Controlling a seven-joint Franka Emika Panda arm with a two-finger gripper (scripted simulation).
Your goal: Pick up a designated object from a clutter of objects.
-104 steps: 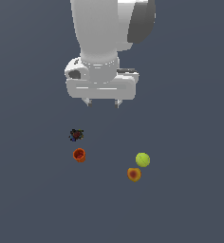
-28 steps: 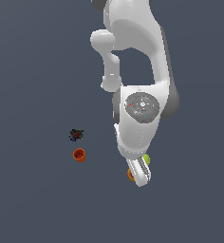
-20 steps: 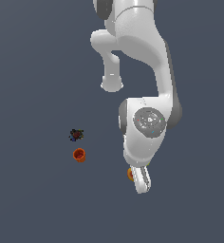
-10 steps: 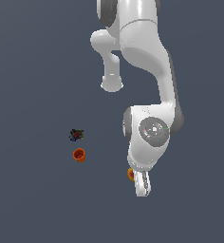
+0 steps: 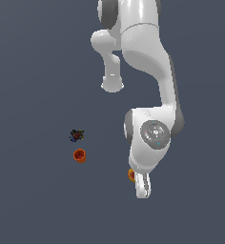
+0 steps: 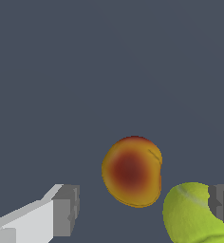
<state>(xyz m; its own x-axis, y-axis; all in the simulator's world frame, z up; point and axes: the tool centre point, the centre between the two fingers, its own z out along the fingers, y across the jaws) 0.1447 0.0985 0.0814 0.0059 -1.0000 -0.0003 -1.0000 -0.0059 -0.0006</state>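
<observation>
The designated object, an orange-yellow peach (image 6: 131, 172) with a red patch, lies on the dark floor between my fingers in the wrist view. My gripper (image 6: 142, 209) is open around it, and neither grey pad (image 6: 65, 210) touches it. A yellow-green ball (image 6: 194, 213) of the clutter sits right beside the peach, against the other pad. In the exterior view my hand has come down over the spot, my gripper (image 5: 143, 189) points at the floor, and only a sliver of the peach (image 5: 131, 175) shows. The ball is hidden there.
An orange-red cup-like thing (image 5: 79, 156) and a dark speckled lump with a red centre (image 5: 76, 136) lie apart towards the exterior view's left. The arm's white links (image 5: 148, 62) rise above the hand.
The arm has swung over from the middle and sunk onto the peach and ball. Over the last second it dropped a little lower, and the ball stayed out of sight behind it.
</observation>
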